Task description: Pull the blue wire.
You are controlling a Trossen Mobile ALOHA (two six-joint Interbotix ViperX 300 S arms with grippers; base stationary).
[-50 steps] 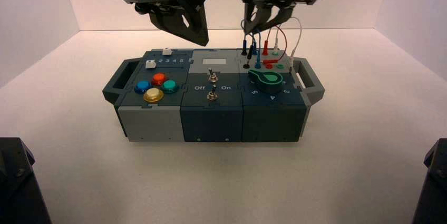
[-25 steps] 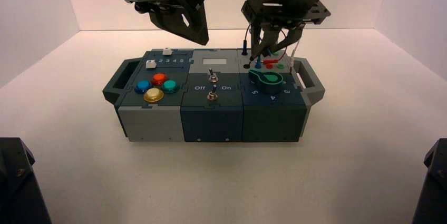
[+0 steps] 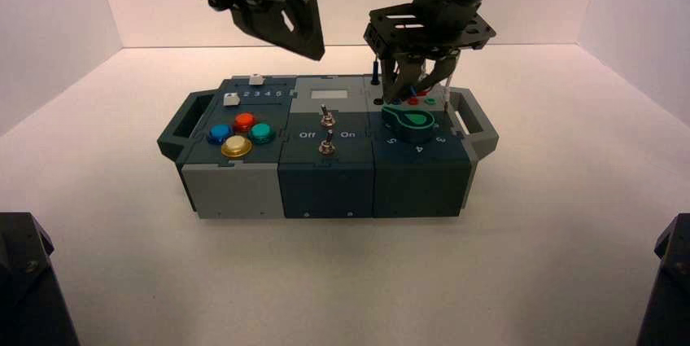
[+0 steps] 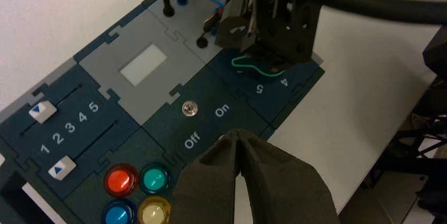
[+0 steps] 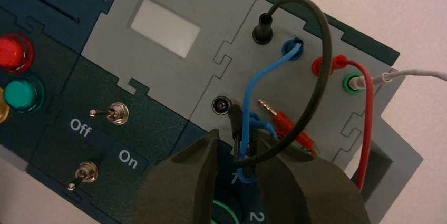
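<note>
Foremost, green knob: mounted at right front of box, just below work area.
Right gripper: open, above right section of box; jaws apart on either side of wire loops.
Blue wire: looped from back row toward robot, slack bend between right gripper's jaws; front end partly hidden there.
Black wire: crossing same gap; likely to be caught with blue.
Alignment: right gripper nearer, already straddling blue loop; close on blue only, then pull up.
Blue socket: in back row, between black and red; holding far end of loop.
Left gripper: closed, idle above left of centre.
</note>
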